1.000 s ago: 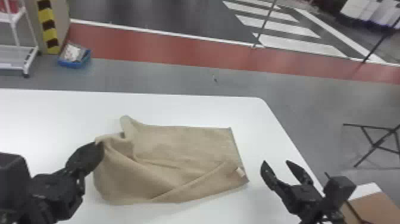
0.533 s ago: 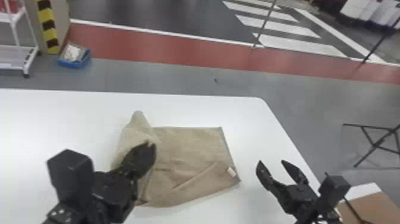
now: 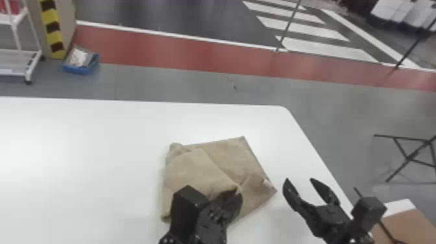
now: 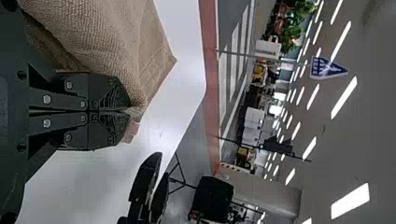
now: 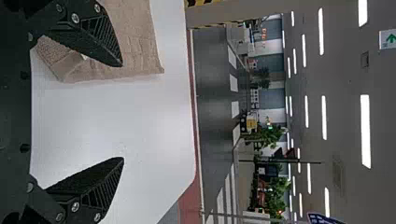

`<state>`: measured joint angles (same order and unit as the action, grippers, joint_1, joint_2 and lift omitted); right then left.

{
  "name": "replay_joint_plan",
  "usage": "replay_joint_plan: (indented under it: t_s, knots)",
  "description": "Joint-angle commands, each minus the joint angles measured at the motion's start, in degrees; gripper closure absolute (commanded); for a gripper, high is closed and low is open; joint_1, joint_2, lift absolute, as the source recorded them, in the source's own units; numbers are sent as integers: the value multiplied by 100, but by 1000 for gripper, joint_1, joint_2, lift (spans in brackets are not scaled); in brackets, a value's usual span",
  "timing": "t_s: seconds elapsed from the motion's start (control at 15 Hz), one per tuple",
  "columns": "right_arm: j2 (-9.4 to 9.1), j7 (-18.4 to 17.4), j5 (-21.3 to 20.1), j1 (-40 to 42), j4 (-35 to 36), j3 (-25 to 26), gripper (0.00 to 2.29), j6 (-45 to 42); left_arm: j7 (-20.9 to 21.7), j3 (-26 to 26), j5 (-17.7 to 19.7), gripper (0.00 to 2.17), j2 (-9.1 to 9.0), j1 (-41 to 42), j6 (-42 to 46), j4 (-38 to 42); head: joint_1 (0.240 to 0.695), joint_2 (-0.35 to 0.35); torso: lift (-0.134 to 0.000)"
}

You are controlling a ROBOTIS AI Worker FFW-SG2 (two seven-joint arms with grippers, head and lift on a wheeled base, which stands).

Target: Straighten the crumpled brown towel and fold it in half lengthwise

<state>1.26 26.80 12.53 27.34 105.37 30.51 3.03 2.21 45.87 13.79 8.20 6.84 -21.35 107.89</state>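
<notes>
In the head view my left gripper (image 3: 236,192) is at the front of the brown towel (image 3: 224,155), pinching a raised part of it. The left wrist view has the left gripper (image 4: 127,111) shut on a gathered bit of the towel (image 4: 112,37). A layer is folded over the towel's left part, and its far-left corner is rumpled. My right gripper (image 3: 301,183) stands open just right of the towel. Around the right gripper (image 5: 122,112) in its wrist view, the fingers are wide apart, with the towel (image 5: 135,42) beyond one finger.
The white table (image 3: 81,162) has its right edge running close behind my right gripper. A brown box (image 3: 399,224) sits past that edge at the lower right. On the floor are a black folding stand (image 3: 412,155), a blue bin (image 3: 81,66) and a white cart (image 3: 19,61).
My left gripper has moved right with the held towel part, laying it over the rest. The towel has shifted and turned somewhat. My right gripper has moved slightly left and stays open.
</notes>
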Motion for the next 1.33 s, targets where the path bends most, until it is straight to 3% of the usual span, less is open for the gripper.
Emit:
replay_joint_plan:
  t_s: [0.0,0.07,0.13,0.27,0.47,0.53,0.67,0.93,1.07,1.27]
  knots:
    - [6,0,-5,-18,-34,-10,191,-44,139,18,80,1234,-20,-16,-182,-111,695,-350,-124]
    - [6,0,-5,-18,-34,-36,191,-44,148,9,80,896,-20,-16,-217,-119,695,-350,-124]
    - [6,0,-5,-18,-34,-45,191,-61,121,-17,62,421,6,-16,-217,-128,695,-350,-124]
    - [6,0,4,-9,2,-36,191,-44,-10,-246,9,130,77,80,-164,-49,695,-350,-124]
    - [6,0,4,26,63,17,191,-44,-72,-887,-26,140,226,353,82,171,695,-350,-124]
    - [6,-8,4,35,89,17,191,-26,-177,-1195,-61,147,349,467,170,276,695,-350,-124]
    - [-21,-8,-22,35,160,8,191,27,-230,-1564,-61,154,340,520,680,171,695,-350,-124]
    - [-73,-8,-110,70,362,-45,191,150,-336,-1485,-79,218,244,195,908,-418,695,-350,-124]
    - [-65,-8,-101,96,362,-10,191,150,-274,-1300,-79,424,208,107,891,-576,695,-350,-124]
    - [-65,-8,-75,114,336,8,191,150,-256,-1116,-96,451,147,-69,785,-726,695,-350,-124]
